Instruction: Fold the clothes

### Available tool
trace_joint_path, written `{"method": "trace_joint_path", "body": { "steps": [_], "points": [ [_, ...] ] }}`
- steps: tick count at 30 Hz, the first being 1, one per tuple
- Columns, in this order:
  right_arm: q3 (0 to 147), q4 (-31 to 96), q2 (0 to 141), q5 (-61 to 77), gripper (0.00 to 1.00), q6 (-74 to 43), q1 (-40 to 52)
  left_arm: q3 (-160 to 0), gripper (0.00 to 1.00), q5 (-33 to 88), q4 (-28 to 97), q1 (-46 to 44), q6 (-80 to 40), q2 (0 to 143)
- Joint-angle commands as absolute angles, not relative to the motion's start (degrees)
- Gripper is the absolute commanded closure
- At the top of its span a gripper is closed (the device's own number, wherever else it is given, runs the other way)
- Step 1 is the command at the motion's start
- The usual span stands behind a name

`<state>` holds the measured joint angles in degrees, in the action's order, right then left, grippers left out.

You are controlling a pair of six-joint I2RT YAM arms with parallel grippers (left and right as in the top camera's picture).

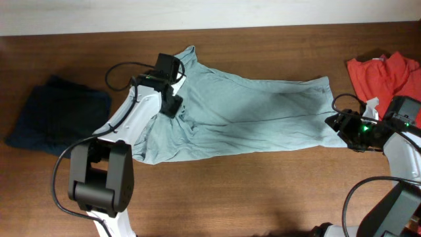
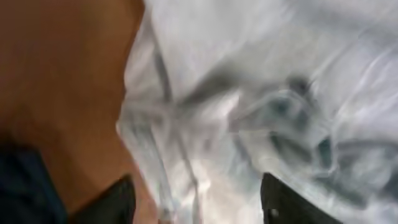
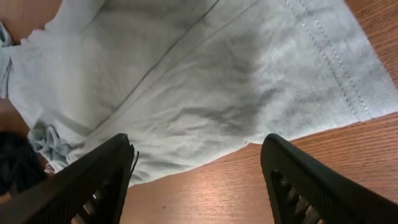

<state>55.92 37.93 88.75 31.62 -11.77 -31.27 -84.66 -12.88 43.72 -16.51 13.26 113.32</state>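
Overhead view: pale grey-green cloth garment (image 1: 243, 115) lies spread lengthwise across the brown wooden table (image 1: 263, 197). The bunched end is at left and the stitched hem at right, with wrinkles toward the left end. Left end effector (image 1: 175, 107) is over the bunched end; right end effector (image 1: 337, 121) is at the hem edge.

Right wrist view: fingers (image 3: 93, 180) spread wide and holding nothing. The hem corner is off to the right of them, with bare table below.

Left wrist view is blurred: fingers (image 2: 115, 205) look apart with crumpled cloth between them, but I can't tell if they touch it.

Step in hand, my read: grip both ends for the first fold.
- Right: come in low and slide the lower finger along the table under the hem. Pinch all layers near the stitch line, not just the top one.
- Left: take the outer edge, not the crumpled middle, or the wrinkle gets folded in.
- Pull light tension between the arms before lifting so the fold lands flat.
- Avoid the dark navy garment (image 1: 56, 115) at left and the red-orange garment (image 1: 385, 72) at far right; each is near an arm.
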Motion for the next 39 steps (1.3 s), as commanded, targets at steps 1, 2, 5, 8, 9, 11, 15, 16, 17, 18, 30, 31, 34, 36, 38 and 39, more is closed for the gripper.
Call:
{"method": "trace_joint_path", "body": {
  "steps": [1, 2, 5, 8, 9, 11, 15, 16, 17, 18, 30, 31, 34, 36, 38, 39],
  "points": [
    [56.60, 38.57, 87.72, 32.36, 0.32, -11.09, -30.72, -85.58, 0.34, -15.68, 48.82, -15.35, 8.69, 113.54],
    [56.60, 38.83, 87.72, 32.36, 0.32, -10.90, -30.72, -85.58, 0.33, -15.07, 50.52, -15.11, 7.09, 113.51],
    [56.60, 39.38, 87.72, 32.36, 0.32, -10.68, -30.72, -85.56, 0.34, -10.85, 53.49, -14.46, 6.04, 113.51],
    [56.60, 39.83, 87.72, 32.36, 0.32, -9.72, -30.70, -85.56, 0.34, -9.06, 55.22, -14.09, 6.02, 113.51],
    [56.60, 40.12, 87.72, 32.36, 0.32, -9.39, -30.70, -85.56, 0.34, -8.69, 55.18, -14.09, 6.07, 113.51],
    [56.58, 40.58, 87.72, 32.36, 0.32, -9.28, -30.70, -85.58, 0.36, -7.38, 53.74, -14.11, 8.36, 113.49],
    [56.58, 40.58, 87.72, 32.36, 0.32, -9.21, -30.72, -86.30, 0.39, 0.43, 49.91, -14.35, 15.03, 113.45],
    [56.58, 40.60, 87.72, 32.36, 0.32, -9.19, -30.72, -86.63, 0.42, 0.97, 49.56, -14.52, 15.16, 113.45],
    [56.58, 40.64, 87.72, 32.36, 0.32, -9.19, -30.70, -87.02, 0.43, 0.95, 49.23, -14.83, 15.46, 113.45],
    [56.58, 40.66, 87.72, 32.36, 0.31, -9.19, -30.72, -87.24, 0.43, 0.95, 48.86, -15.20, 16.97, 113.45],
    [56.58, 40.36, 87.74, 32.34, 0.31, -9.21, -30.72, -88.51, 0.44, -2.50, 40.34, -22.87, 28.62, 114.80],
    [56.58, 40.40, 87.74, 32.34, 0.32, -9.19, -30.72, -88.51, 0.44, -3.42, 39.97, -23.05, 28.62, 115.37],
    [56.58, 40.82, 87.74, 32.34, 0.31, -9.21, -30.72, -88.51, 0.47, -4.27, 39.90, -23.09, 29.08, 117.27],
    [56.58, 40.99, 87.74, 32.34, 0.31, -9.21, -30.72, -88.51, 0.48, -4.32, 39.92, -23.11, 30.57, 118.72],
    [56.58, 40.99, 87.74, 32.34, 0.32, -9.21, -30.72, -88.51, 0.50, -4.32, 39.57, -23.11, 32.23, 120.01],
    [56.58, 41.04, 87.74, 32.36, 0.31, -9.21, -30.72, -88.51, 0.51, -4.32, 39.29, -23.11, 32.49, 120.51]
  ]
}}
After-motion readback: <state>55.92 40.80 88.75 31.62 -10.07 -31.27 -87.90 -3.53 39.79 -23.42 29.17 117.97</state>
